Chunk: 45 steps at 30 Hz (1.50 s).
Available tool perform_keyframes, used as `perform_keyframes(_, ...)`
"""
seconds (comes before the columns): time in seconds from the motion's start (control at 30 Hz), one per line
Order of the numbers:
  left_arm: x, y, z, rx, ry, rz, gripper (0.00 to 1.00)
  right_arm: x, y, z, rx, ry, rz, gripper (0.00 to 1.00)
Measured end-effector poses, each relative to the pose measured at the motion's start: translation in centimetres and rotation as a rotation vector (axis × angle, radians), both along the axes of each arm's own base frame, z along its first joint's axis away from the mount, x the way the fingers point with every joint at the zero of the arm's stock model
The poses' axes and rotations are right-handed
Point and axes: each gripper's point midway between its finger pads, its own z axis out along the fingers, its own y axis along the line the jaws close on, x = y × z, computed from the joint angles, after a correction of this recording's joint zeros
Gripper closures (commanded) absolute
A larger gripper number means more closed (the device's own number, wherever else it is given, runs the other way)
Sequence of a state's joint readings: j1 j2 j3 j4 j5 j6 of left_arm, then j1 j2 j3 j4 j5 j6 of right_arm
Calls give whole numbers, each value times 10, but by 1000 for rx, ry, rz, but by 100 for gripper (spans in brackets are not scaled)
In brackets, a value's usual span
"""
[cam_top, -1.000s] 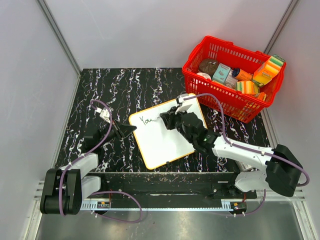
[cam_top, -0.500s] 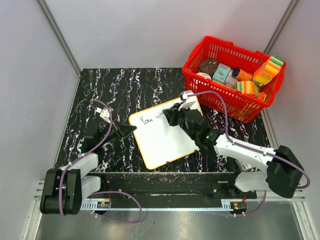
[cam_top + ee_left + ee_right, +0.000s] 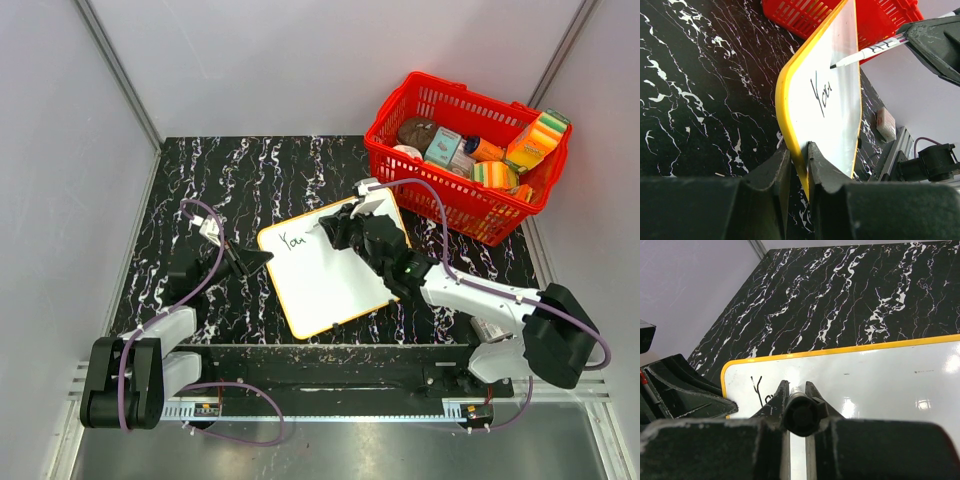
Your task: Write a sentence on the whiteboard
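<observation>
Beside the red plastic basket (image 3: pixel 450 200) on the black marbled counter (image 3: pixel 260 170), our left hand (image 3: pixel 262 258) clamps the edge of the yellow-rimmed flat white whiteboard (image 3: pixel 320 275) to steady it, while our right hand (image 3: pixel 335 230), closed on a white marker pen (image 3: pixel 875 49), poises its tip after "You".

Flat white rectangular whiteboard (image 3: pixel 330 280) with rounded corners and a thin orange-yellow rim. It lay turned askew, its left rim pinched between the fingers of the left pincer (image 3: pixel 799 165). Its far end sat beneath the right pincer (image 3: pixel 338 228), which gripped a white marker pen (image 3: pixel 875 50). It bore one black handwritten word, "You", near the corner by the left pincer, just short of the pen tip. The surface was glossy.
</observation>
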<state>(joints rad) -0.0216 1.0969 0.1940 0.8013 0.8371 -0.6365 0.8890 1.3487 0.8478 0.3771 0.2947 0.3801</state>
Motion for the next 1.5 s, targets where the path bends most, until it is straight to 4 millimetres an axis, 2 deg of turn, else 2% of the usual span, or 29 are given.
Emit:
perform_keyframes(0.87, 0, 0, 0, 0, 3, 0, 100, -6, 1, -1, 15, 1, 26, 100)
perform_keyframes(1.17, 0, 0, 0, 0, 2, 0, 100, -11, -9, 19, 60, -30, 12, 100)
perform_keyframes(1.5, 0, 0, 0, 0, 1, 0, 100, -4, -9, 2, 19, -6, -16, 100)
